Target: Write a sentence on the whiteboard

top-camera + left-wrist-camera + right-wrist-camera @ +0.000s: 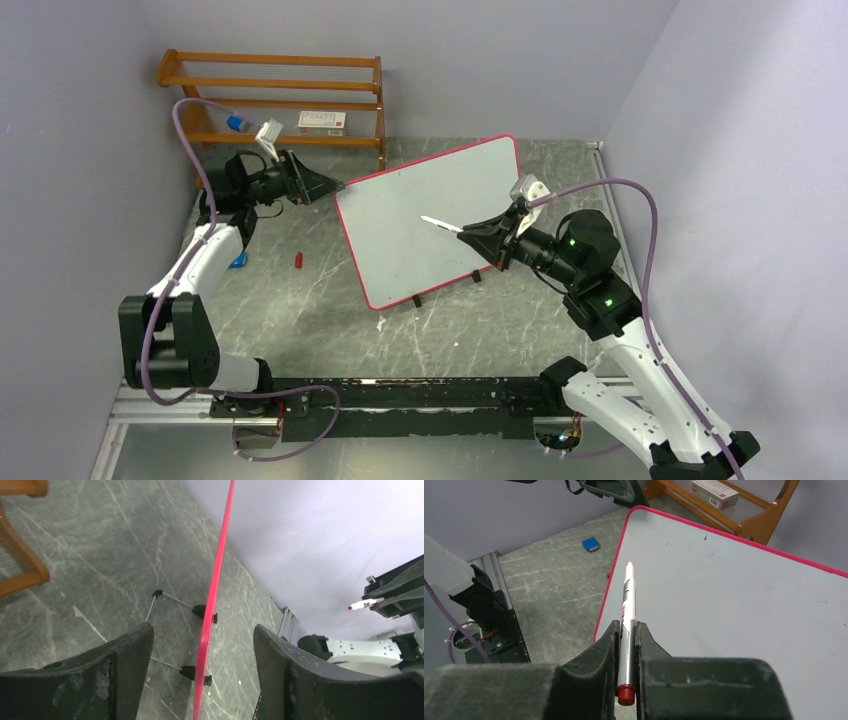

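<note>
Wooden rack [280, 95] back-left, a small red piece [298, 261] and a blue block [590, 544] on the desk [480, 330]. The whiteboard [420, 235] stands mid-desk on black feet. Left pincer [334, 187] reaches in, jaws wide astride its left edge. Right pincer [470, 231] clamps a marker [438, 223], tip out over the board.

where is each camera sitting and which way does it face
top external: above, behind the robot, looking down on the grey marbled table, left arm, right arm, the red-framed white rectangular whiteboard
left wrist: on the left hand, facing the whiteboard's edge; its open fingers show
right wrist: on the right hand, facing the whiteboard's face; fingers shut on a white red-tipped marker
wrist views share whiteboard and marker
</note>
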Robot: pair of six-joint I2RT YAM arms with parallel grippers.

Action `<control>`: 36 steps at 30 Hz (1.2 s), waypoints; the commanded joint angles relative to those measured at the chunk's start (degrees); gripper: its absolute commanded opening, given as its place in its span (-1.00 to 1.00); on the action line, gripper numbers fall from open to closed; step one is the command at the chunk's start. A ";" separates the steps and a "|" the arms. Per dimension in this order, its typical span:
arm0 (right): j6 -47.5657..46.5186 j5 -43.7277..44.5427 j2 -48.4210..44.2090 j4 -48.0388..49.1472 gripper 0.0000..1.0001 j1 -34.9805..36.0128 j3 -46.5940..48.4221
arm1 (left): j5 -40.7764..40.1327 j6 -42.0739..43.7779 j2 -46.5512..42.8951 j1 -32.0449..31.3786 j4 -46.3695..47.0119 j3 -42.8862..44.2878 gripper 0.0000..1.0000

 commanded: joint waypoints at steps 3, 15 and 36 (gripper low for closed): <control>1.84 -1.70 0.68 2.57 -1.00 -0.27 -0.16 | 4.68 6.18 4.27 -4.16 -4.28 6.34 0.25; 3.05 -2.99 2.77 4.45 -1.00 -0.10 -0.19 | 8.80 3.21 8.49 -6.27 1.85 5.89 -0.34; 0.87 8.77 4.66 -2.21 -1.00 4.86 3.57 | 10.40 13.70 6.67 -9.83 -5.78 3.35 -0.90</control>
